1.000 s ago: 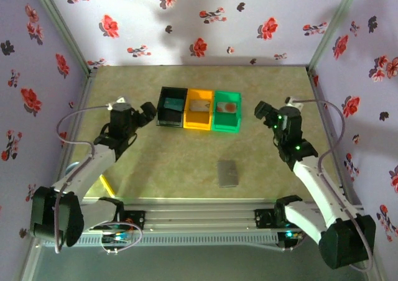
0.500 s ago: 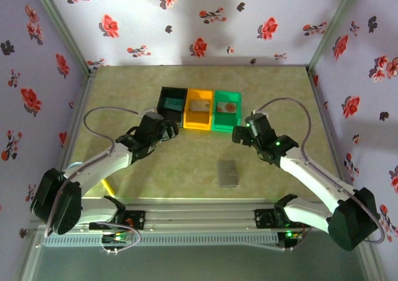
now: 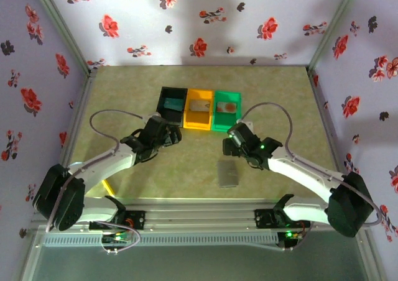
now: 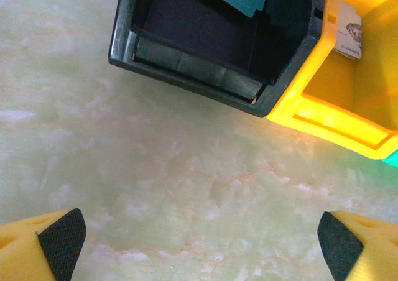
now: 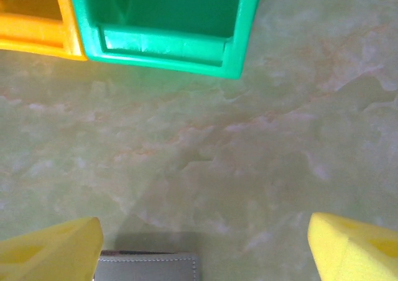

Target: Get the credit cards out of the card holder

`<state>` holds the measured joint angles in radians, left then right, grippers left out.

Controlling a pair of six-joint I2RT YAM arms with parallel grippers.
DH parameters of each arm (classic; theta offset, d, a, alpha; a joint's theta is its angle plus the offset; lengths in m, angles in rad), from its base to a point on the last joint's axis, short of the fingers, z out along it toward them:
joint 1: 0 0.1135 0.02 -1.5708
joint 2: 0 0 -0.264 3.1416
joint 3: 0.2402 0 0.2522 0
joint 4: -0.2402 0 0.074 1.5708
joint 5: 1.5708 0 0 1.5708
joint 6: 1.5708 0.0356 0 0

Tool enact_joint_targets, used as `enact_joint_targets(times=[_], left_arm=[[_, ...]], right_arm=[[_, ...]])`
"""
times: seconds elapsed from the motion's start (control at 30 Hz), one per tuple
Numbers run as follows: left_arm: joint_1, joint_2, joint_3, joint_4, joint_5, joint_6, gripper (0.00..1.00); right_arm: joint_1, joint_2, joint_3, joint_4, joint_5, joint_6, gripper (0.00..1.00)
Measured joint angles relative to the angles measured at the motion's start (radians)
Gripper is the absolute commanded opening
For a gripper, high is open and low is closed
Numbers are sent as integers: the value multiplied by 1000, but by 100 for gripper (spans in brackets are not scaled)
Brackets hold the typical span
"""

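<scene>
Over the marbled tabletop [image 3: 124, 88], between flowered walls [image 3: 186, 20], left claw [image 4: 199, 242] and right claw [image 5: 204, 244] spread wide.

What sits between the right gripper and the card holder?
Nothing: bare tabletop separates the right gripper from the card holder in the top view. The right wrist view shows the same bare stretch above the holder's edge.

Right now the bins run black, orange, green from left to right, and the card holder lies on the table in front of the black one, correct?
Not quite. The card holder lies in front of the green bin, not the black bin, as the top view shows. The row itself is as you said, with the orange bin in the middle.
</scene>
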<state>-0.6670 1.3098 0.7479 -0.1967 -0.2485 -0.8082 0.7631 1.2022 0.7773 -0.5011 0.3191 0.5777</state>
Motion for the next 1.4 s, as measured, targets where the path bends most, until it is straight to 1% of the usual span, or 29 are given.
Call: enact_joint_targets(times=[0.23,0.33,0.4,0.57,0.7,0.8,1.13,1.4], left_arm=[[-3,0,-18,0,38,-15,100],[-5,0,-18,1,49,-23,100],[-8,0,-22,2,57,-26,100],[-14,0,-31,1,74,-33,100],[-19,0,-31,6,90,-47,100],[-24,2,-31,10,102,-54,100],[-41,48,-31,16,122,-56,100],[-51,49,-31,16,123,-58,100]], right_arm=[[30,74,0,-4,0,11,78],[37,87,0,-5,0,14,75],[37,95,0,-6,0,18,70],[48,121,0,-20,0,36,66],[79,132,0,-24,-6,71,63],[114,135,-3,-26,-5,103,63],[207,136,-58,-44,10,202,59],[246,150,-81,-56,26,251,55]])
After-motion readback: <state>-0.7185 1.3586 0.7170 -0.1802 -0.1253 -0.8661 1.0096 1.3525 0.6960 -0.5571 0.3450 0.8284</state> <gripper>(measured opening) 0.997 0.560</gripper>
